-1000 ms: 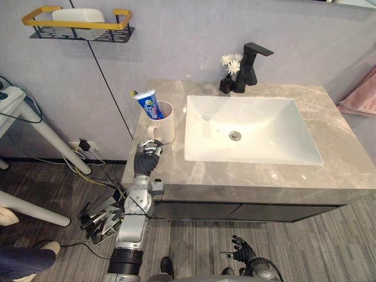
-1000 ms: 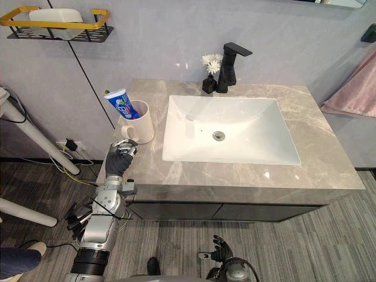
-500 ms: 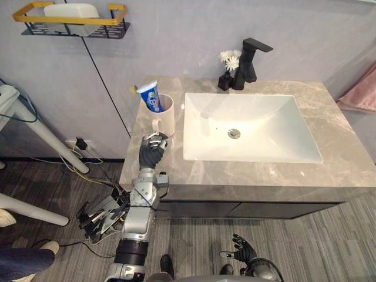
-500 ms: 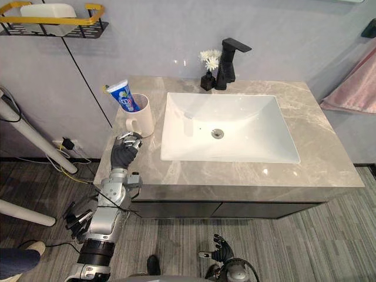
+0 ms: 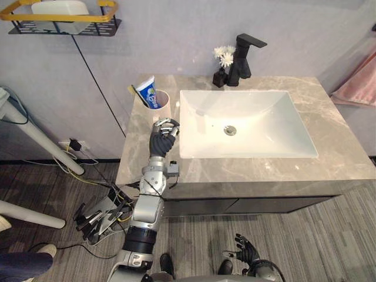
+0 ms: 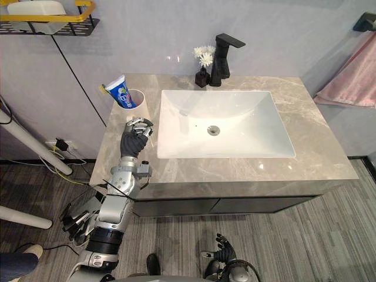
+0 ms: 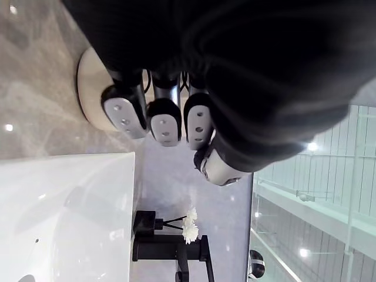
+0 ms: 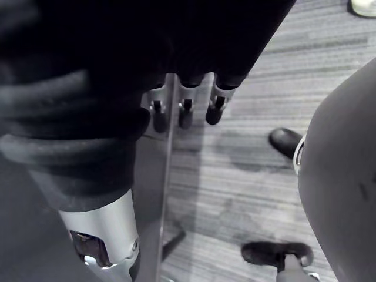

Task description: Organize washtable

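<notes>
Left hand [image 5: 163,135], fingers curled on nothing, near the cup [image 5: 161,103] holding 1 blue-printed toothpaste tube [image 5: 150,94], lettering unreadable; right hand [image 5: 245,254] hangs relaxed.

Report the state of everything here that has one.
Cream ceramic mug: upright, holding blue toothpaste tube.
Black faucet: no water running.
White rectangular sink: empty.
Small black flower vase: upright.
Left hand: fingers curled beside mug, nothing seen held.
Right hand: open, hanging low.
</notes>
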